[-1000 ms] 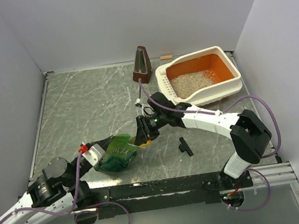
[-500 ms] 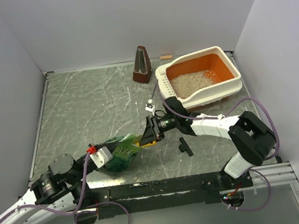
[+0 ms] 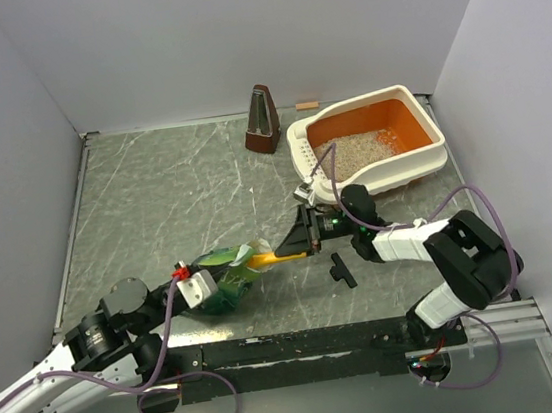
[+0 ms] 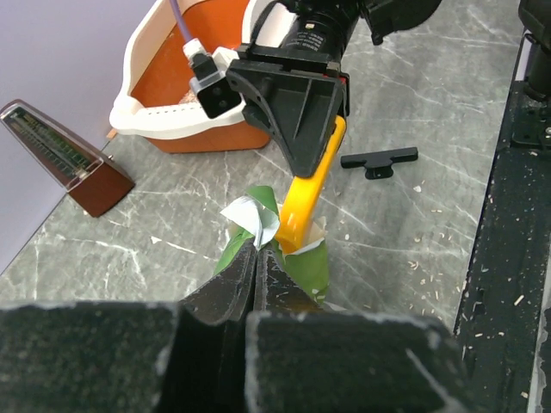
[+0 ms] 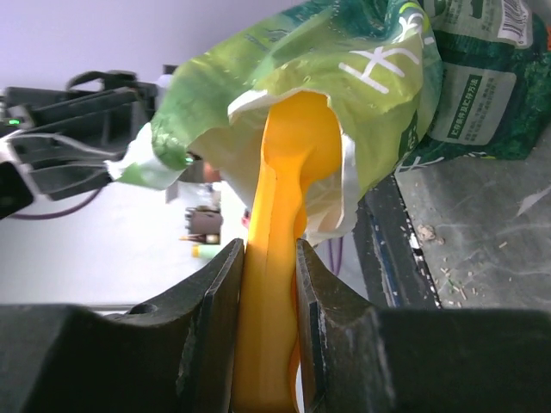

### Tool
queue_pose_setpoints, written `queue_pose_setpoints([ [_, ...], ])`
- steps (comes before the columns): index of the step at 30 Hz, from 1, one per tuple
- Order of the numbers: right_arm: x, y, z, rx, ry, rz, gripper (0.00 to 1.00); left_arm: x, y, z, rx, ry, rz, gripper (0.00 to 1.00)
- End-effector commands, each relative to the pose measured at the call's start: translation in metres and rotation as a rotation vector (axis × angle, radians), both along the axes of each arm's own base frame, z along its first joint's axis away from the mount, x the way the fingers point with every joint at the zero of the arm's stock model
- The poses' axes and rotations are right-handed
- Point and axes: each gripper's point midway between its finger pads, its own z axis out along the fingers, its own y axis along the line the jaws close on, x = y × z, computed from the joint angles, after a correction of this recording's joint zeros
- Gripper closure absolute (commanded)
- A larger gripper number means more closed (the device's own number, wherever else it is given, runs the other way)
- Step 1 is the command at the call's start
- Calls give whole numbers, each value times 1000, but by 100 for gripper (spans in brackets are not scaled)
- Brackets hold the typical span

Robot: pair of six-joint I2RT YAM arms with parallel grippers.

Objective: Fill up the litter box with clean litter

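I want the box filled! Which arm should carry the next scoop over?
Right. The right gripper holds the yellow scoop, dipped in the green bag, nearer the litter box. The left gripper pinches the bag.

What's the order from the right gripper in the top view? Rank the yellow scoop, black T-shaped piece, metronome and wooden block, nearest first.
1. yellow scoop: its handle is clamped in the right gripper.
2. black T-shaped piece: on the table, just to the gripper's near right.
3. metronome: farther back, left of the litter box.
4. wooden block: against the back wall.
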Motion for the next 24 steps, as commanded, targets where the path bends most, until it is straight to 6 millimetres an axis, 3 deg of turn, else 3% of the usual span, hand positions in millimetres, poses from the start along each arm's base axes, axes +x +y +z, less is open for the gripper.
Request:
queue_pose_setpoints([
  [1, -7, -18, 34, 168, -107, 44, 100, -7, -10, 32, -108, -8, -51, 99],
  [24, -12, -66, 31, 136, -118, -90, 100, -1, -8, 22, -125, 0, -13, 99],
])
